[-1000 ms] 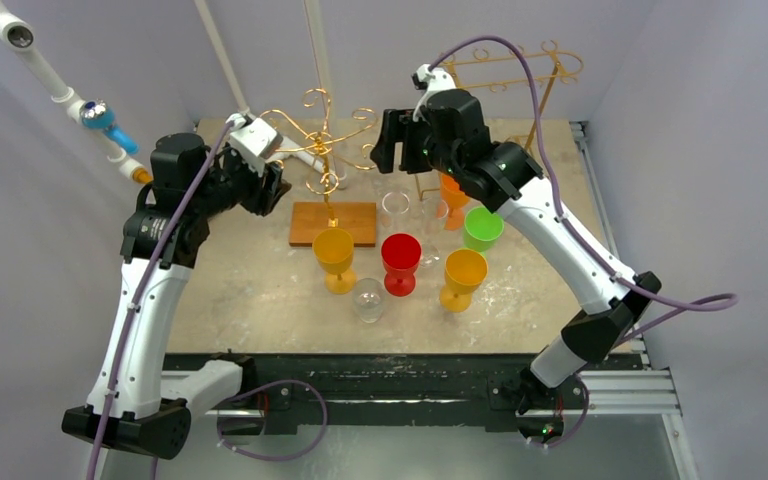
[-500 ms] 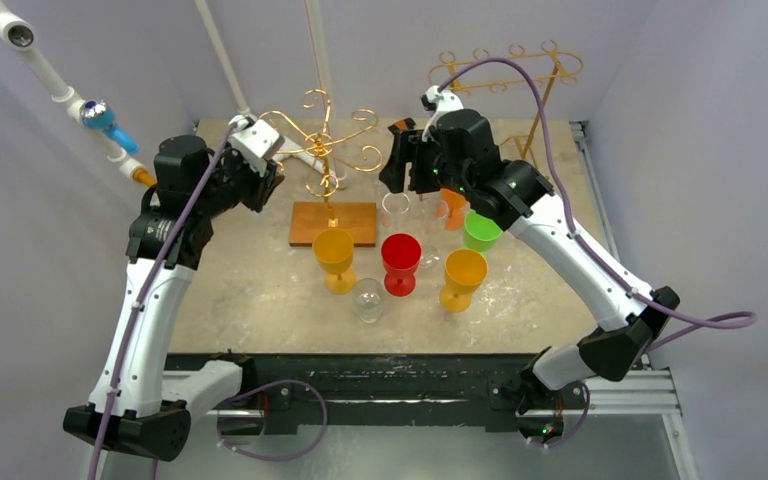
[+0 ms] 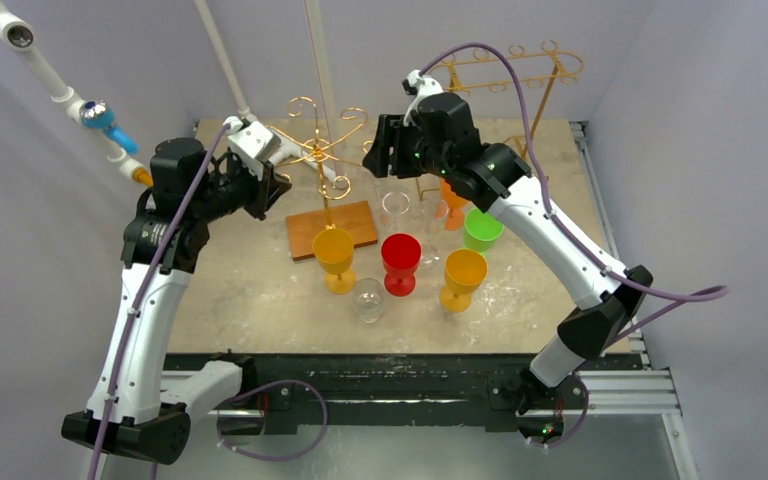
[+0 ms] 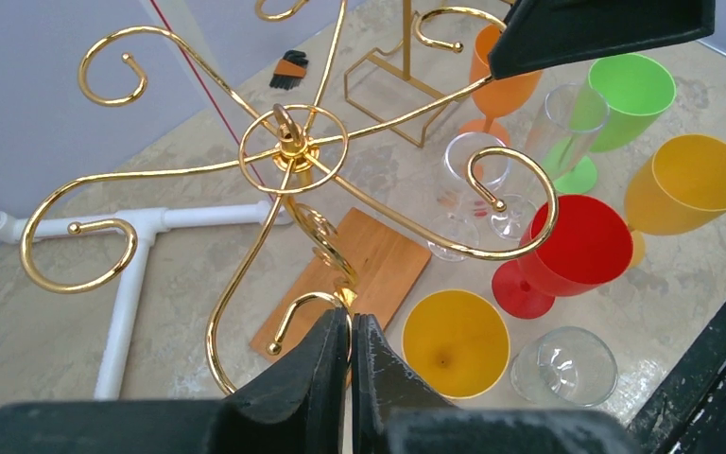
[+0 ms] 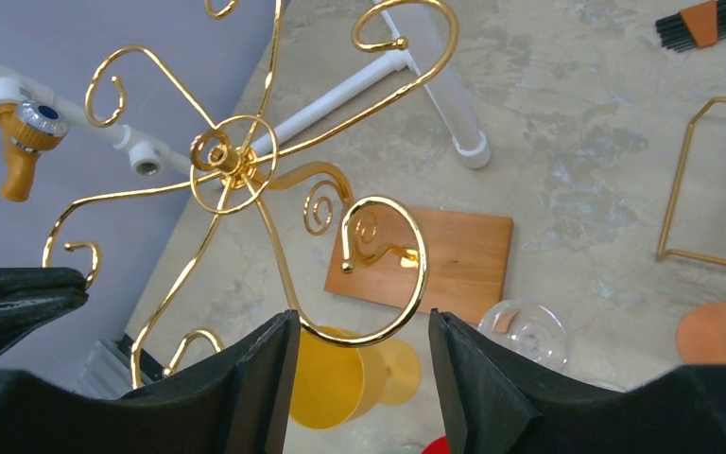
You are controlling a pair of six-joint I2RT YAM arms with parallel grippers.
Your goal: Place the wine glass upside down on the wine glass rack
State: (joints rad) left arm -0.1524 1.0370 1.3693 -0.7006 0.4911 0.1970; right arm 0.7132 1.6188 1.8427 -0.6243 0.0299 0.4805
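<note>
Red, yellow, green, orange and clear wine glasses (image 3: 401,250) stand upright on the tabletop (image 3: 250,280), nearest the arm bases. Just behind the front ones, the gold wine glass rack (image 3: 318,150) rises from its wooden base (image 3: 355,217). On its left, the left pincer (image 4: 351,326) is clamped shut on a lower curl of the rack. On its right, the right pincer (image 5: 361,326) stands open, jaws either side of another curl.

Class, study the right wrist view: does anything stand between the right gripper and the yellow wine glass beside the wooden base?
Yes. A curled arm of the gold wine glass rack loops between the open fingers of the right gripper, directly over the yellow wine glass below. Nothing else visible lies between them.
</note>
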